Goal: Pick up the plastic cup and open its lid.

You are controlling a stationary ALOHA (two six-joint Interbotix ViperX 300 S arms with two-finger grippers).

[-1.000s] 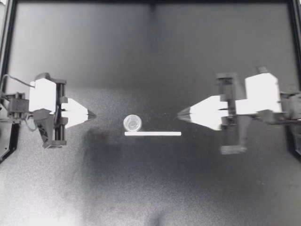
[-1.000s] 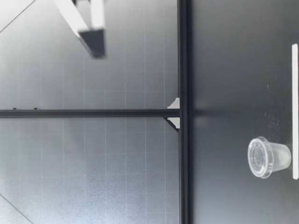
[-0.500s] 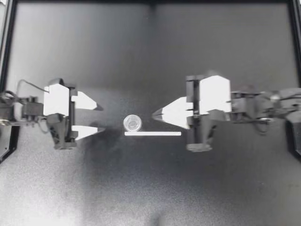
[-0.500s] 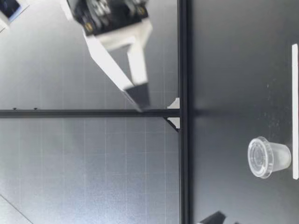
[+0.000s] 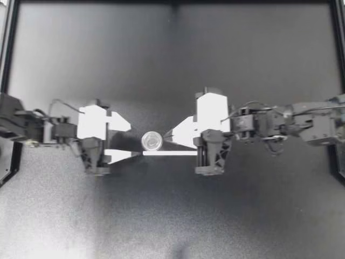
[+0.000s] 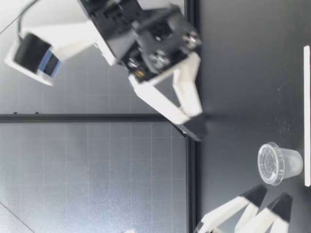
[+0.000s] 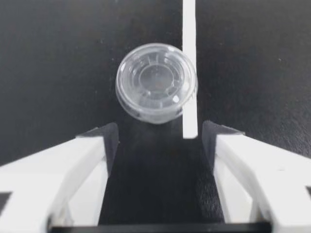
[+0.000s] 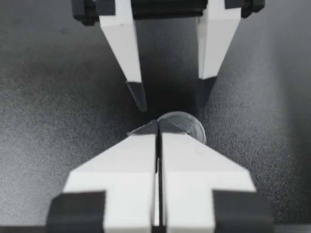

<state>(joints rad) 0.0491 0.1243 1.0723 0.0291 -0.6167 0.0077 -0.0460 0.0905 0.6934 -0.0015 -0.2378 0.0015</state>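
Now my left claw [image 5: 135,141] gapes just beside the cup [image 5: 151,141], facing my right claw [image 5: 167,137], pinched together.

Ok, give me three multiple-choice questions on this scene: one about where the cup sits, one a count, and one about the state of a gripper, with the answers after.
1. Where is the cup relative to the left gripper?
A. Clamped between its fingers.
B. Just ahead of its open fingers.
C. Lifted above it.

2. How many cups stand on the table?
A. One.
B. Two.
C. Three.

3. What state is the right gripper in?
A. Wide open.
B. Shut on the cup.
C. Shut, holding nothing.

Answers:
1 B: the left wrist view shows the cup beyond the spread fingertips, untouched.
2 A: the top view shows a single cup.
3 C: the right wrist view shows its fingers pressed together, with the cup ahead of their tips.
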